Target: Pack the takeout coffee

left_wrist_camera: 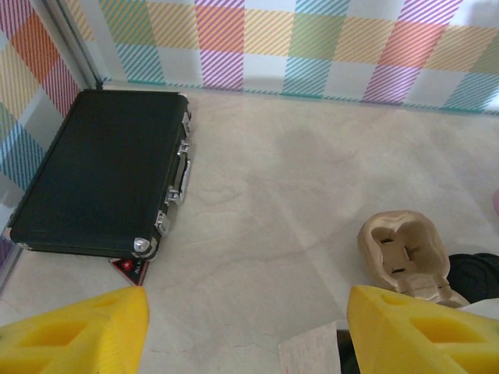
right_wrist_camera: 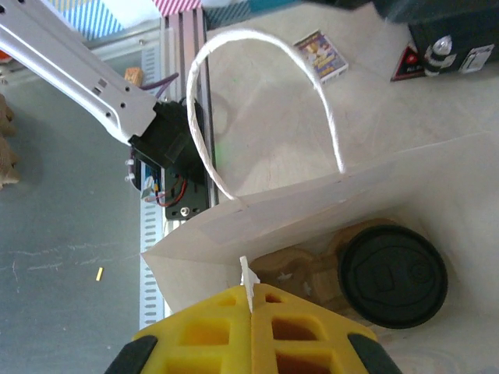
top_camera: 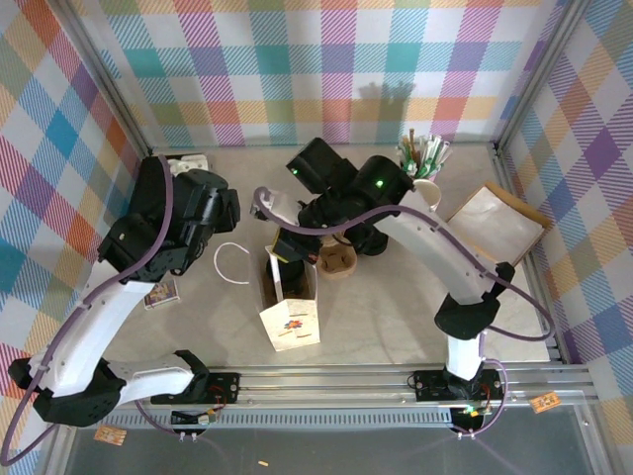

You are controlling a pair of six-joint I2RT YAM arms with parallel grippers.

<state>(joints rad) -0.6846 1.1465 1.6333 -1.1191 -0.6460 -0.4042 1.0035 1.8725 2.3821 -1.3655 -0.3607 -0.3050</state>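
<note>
A white paper bag (top_camera: 290,309) with a flower print stands upright at the table's front middle. My right gripper (right_wrist_camera: 251,292) is shut on a thin white stick, like a wrapped straw (right_wrist_camera: 296,206), just above the bag's open mouth. Inside the bag the takeout coffee shows its round black lid (right_wrist_camera: 392,276), seated in a brown pulp carrier (right_wrist_camera: 300,273); the cup below is hidden. The bag's white handle (right_wrist_camera: 257,43) arches out from its left side. My left gripper (left_wrist_camera: 248,319) hangs open above bare table, left of the bag, nothing between its yellow fingers (left_wrist_camera: 74,331).
A second brown pulp carrier (top_camera: 338,261) lies just right of the bag. A black case (left_wrist_camera: 101,171) lies at the back left. A cup of straws (top_camera: 423,158) and a shallow brown box with white contents sit at the back right. A small card box (top_camera: 161,295) lies front left.
</note>
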